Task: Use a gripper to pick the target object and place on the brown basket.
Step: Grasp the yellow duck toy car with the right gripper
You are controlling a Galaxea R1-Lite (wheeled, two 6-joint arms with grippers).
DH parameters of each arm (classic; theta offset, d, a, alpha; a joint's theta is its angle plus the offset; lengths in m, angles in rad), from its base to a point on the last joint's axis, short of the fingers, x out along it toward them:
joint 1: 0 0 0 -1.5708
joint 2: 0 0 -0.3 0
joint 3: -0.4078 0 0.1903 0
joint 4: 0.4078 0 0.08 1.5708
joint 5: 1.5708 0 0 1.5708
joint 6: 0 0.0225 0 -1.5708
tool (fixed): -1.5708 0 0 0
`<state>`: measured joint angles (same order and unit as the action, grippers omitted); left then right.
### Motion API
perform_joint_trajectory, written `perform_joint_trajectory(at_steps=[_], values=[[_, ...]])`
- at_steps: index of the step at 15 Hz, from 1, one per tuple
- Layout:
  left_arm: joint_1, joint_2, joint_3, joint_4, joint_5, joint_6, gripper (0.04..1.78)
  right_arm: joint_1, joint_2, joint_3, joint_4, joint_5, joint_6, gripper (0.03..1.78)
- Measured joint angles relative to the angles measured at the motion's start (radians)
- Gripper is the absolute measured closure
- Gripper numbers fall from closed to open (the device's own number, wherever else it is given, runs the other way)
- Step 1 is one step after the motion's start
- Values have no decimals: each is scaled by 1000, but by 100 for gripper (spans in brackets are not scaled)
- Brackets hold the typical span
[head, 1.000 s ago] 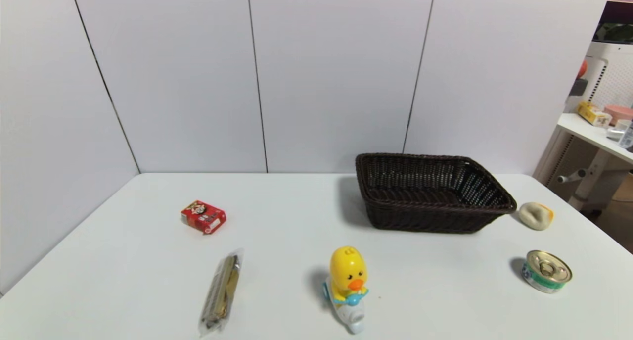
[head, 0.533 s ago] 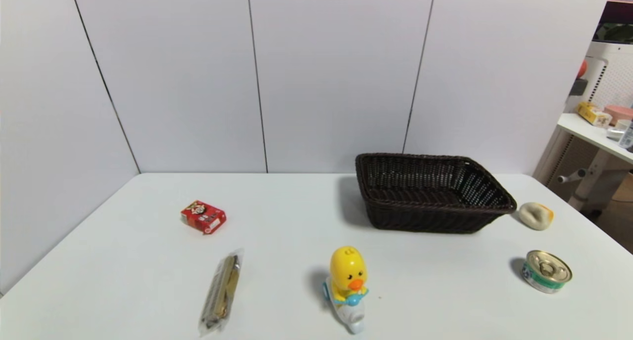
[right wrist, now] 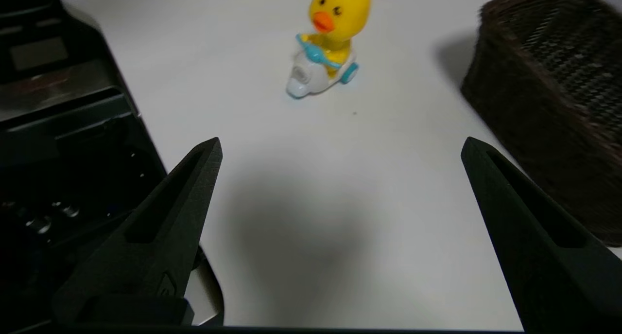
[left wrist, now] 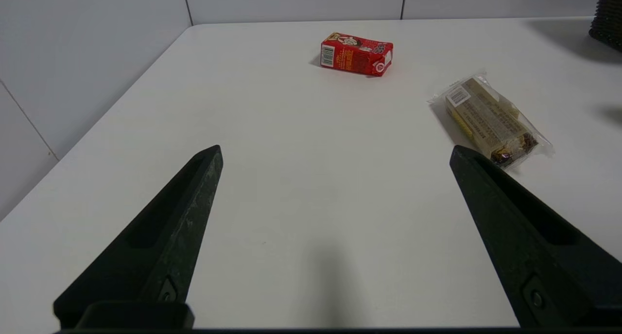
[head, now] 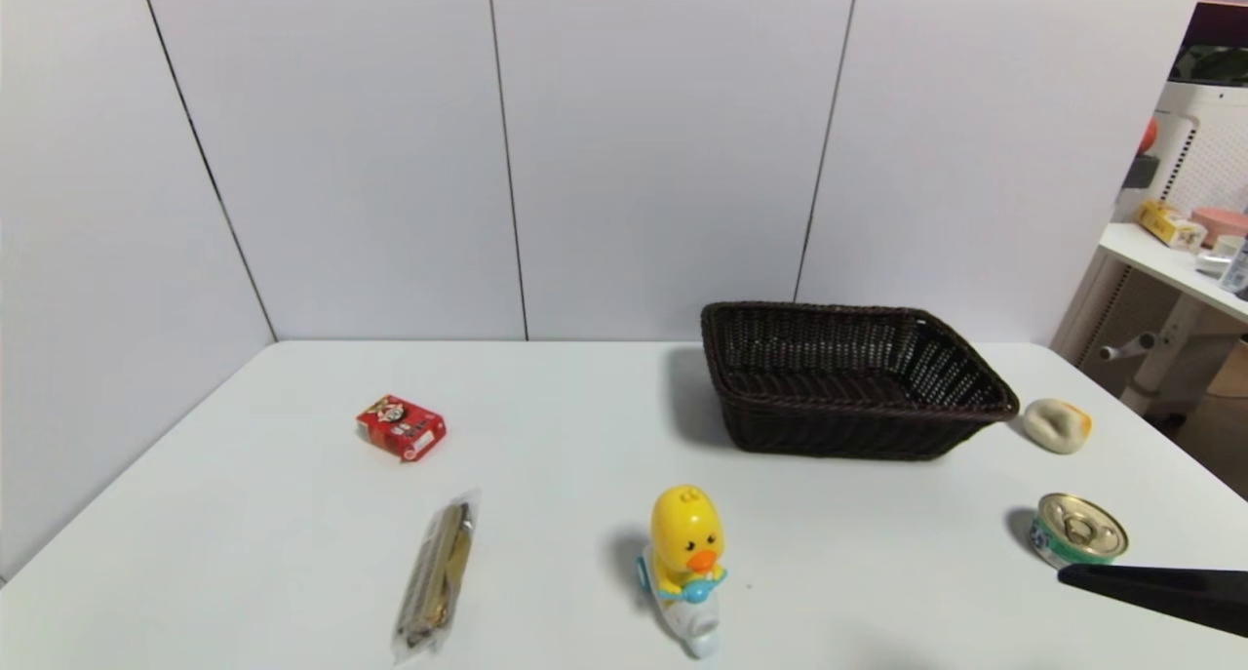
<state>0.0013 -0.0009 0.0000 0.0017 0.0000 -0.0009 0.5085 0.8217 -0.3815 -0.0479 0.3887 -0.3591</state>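
Note:
The yellow duck toy (head: 686,565) stands upright on its white-blue scooter base at the table's front centre; it also shows in the right wrist view (right wrist: 331,37). The brown basket (head: 858,382) sits behind it to the right, empty, and also shows in the right wrist view (right wrist: 554,96). My right gripper (right wrist: 339,147) is open and empty, pointing at the duck from some distance; one black finger (head: 1160,592) shows at the head view's right edge. My left gripper (left wrist: 335,151) is open and empty over bare table at the front left.
A red box (head: 401,426) and a clear-wrapped snack bar (head: 436,572) lie on the left. A tin can (head: 1077,533) and a beige lump (head: 1056,424) lie on the right, near the right gripper. White walls stand behind the table.
A black finger of my right gripper has come into the head view at the lower right edge, just in front of the tin can. The objects on the table have not moved.

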Motion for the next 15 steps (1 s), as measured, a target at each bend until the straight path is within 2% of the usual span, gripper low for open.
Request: perform_joint_trajectory(at_steps=[4, 7, 13, 15], values=[[0, 0, 0, 0, 0, 0, 13, 43, 165, -7, -7, 24, -4, 11], [0, 0, 0, 0, 0, 0, 13, 47, 288, -11, -76, 32, -4, 11], [0, 0, 0, 0, 0, 1, 13, 49, 547, -14, -386, 59, 12, 11], [0, 0, 0, 0, 0, 0, 13, 49, 621, -13, -500, 62, 39, 11]])
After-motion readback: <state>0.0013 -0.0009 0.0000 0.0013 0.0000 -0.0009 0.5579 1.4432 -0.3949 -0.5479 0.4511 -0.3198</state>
